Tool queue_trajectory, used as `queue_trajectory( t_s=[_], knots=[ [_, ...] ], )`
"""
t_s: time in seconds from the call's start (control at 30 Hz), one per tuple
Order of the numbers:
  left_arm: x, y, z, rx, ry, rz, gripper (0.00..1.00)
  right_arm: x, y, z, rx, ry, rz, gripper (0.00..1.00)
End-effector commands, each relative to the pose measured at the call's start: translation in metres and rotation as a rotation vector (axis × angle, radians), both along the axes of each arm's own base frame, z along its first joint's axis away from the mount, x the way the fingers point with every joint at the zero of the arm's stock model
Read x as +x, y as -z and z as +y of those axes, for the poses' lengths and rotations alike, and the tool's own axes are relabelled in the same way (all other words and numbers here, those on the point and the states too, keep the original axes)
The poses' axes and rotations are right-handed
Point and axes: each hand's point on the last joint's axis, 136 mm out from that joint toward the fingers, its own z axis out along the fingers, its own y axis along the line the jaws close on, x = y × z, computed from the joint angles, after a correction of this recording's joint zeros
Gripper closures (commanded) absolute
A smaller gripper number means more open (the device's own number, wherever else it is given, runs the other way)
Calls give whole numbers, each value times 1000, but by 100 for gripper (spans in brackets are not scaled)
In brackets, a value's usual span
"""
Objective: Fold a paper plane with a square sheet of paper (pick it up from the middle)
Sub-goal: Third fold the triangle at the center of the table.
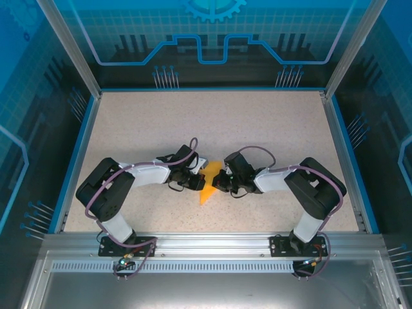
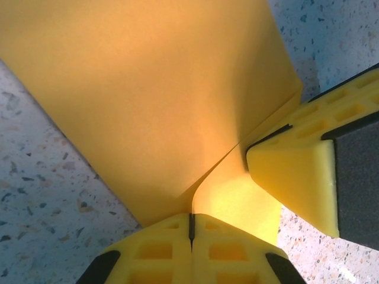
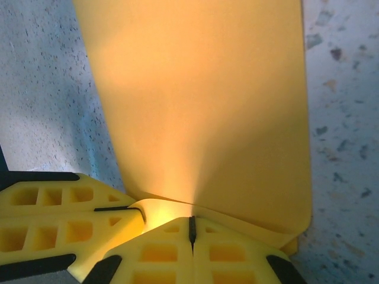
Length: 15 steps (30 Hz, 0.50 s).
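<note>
The square sheet of paper (image 1: 207, 187) is orange-yellow, folded, and lying on the table between both grippers at mid-table, with a pointed tip toward the near edge. Whether it has the shape of a paper plane I cannot tell. My left gripper (image 1: 198, 176) is shut on the paper's edge, and in the left wrist view its jaws (image 2: 191, 222) pinch a crease of the paper (image 2: 148, 100). My right gripper (image 1: 220, 179) is shut on the opposite side, and its jaws (image 3: 191, 228) clamp the paper (image 3: 201, 106). The two grippers almost touch: the right fingers (image 2: 296, 171) and the left fingers (image 3: 59, 219) each show in the other's wrist view.
The speckled beige table (image 1: 212, 122) has a blue rim and transparent walls on three sides. An aluminium rail (image 1: 212, 241) carrying the arm bases runs along the near edge.
</note>
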Motion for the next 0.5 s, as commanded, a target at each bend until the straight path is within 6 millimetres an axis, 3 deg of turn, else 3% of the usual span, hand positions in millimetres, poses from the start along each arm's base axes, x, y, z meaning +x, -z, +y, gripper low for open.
queue_trajectory(
  t_s=[0.0,0.1,0.2,0.33,0.47],
  knots=[
    [-11,18,12,64,7,61,100,-1,-1,-15,-50,7,8,100],
    [-11,18,12,63,9,59,100,7,-22,-11,11,-9,-39,100],
    [-11,18,12,61,9,62,100,13,-29,-13,26,-10,-52,100],
    [-11,18,12,61,9,63,100,16,-16,-16,19,-4,-23,100],
    [-12,18,12,60,11,64,100,12,10,-24,-25,27,37,100]
  ],
)
